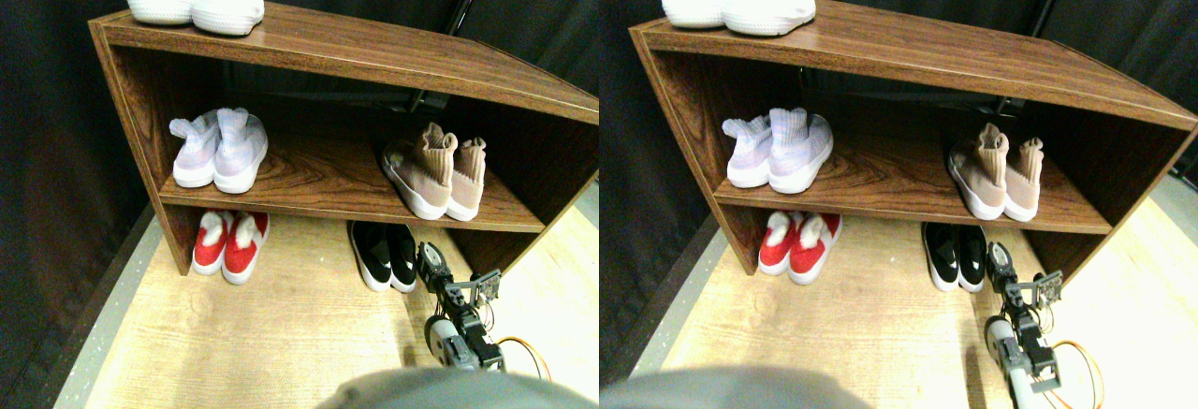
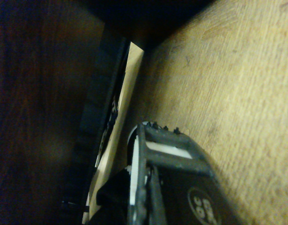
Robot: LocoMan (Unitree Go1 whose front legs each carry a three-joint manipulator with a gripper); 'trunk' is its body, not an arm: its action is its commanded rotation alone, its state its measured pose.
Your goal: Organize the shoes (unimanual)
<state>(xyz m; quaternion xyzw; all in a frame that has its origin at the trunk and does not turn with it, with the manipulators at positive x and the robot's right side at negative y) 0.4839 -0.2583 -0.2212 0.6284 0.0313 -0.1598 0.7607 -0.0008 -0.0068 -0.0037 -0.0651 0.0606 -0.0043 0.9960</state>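
Under the wooden shelf (image 1: 356, 49), on the pale floor (image 1: 299, 325), the black slip-ons (image 1: 385, 255) are sitting paired; the right gripper (image 1: 432, 264) is hovering just beside their right side, its jaw state impossible to tell; tan sock sneakers (image 1: 435, 173) are resting on the middle board above.

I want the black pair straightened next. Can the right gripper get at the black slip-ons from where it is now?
Probably yes. The right gripper sits on the floor just beside the black slip-ons, with nothing between them; the shelf board overhead leaves that side open.
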